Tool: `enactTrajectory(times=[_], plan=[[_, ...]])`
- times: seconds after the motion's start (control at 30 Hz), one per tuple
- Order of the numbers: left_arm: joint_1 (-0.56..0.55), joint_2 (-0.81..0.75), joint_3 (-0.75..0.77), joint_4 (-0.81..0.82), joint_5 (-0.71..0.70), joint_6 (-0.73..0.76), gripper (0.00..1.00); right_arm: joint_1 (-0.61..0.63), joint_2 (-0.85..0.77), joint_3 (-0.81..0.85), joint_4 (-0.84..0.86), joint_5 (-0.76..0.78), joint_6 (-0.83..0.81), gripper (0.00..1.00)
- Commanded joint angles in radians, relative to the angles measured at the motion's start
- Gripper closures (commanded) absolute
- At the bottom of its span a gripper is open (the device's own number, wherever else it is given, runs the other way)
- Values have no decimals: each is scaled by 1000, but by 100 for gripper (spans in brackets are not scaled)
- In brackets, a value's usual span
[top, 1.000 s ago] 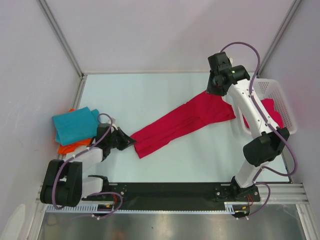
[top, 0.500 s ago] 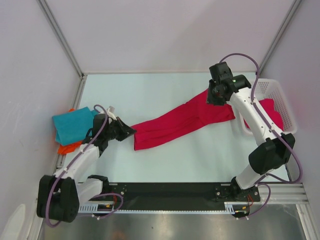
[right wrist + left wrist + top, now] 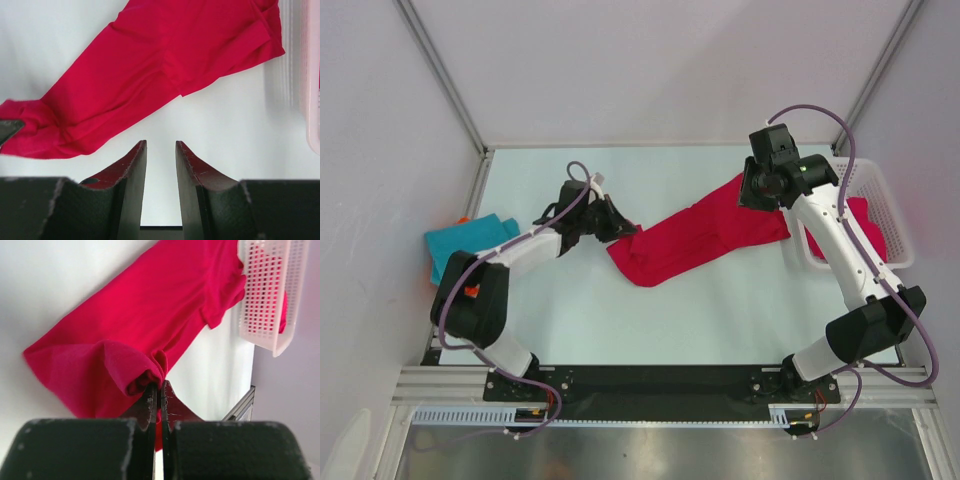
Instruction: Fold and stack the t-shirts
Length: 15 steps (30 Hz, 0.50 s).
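Top external view: finds the left hand (image 3: 620, 228) clamped shut on a hem corner of the crimson t-shirt (image 3: 705, 235), out near the middle of the worktop (image 3: 620, 320). Sat a second ago down by the left edge, close to the teal t-shirt (image 3: 470, 240). Has since swung up and inward, hauling that corner along.

Leaves the shirt shorter and slacker than it was, no longer drawn out in one long diagonal. Shows, from the left wrist, the hem rolled over and bunched right at the pinch.

Leaves the shoulder and sleeve end lying flat just beside the white basket (image 3: 885, 195), with more red cloth (image 3: 860, 215) inside it. Puts the right hand (image 3: 757, 188) by that shoulder end, fingers moderately apart and holding nothing, off the cloth in its own wrist view.

Reads as a fold still under way: no clean crease yet, and nothing new stacked on the teal one at the left. Probably calls for laying the bunched hem flat to finish the fold. Risks a lopsided fold otherwise, with soft cloth sagging from a single pinched corner.
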Motion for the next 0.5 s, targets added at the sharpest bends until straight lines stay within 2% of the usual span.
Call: enactTrajectory(times=[0.0,0.3,0.43,0.47], plan=[[-51,142,172,82,33,-43,100,-2,-51,10,-20,2,-5,65],[-145,379,370,117,72,-114,100,-33,-73,1,-49,20,-19,65],[-157,414,387,125,81,-123,99,-42,-74,-8,-52,17,-24,65],[-157,419,387,125,84,-123,96,-44,-74,-14,-52,17,-25,65]])
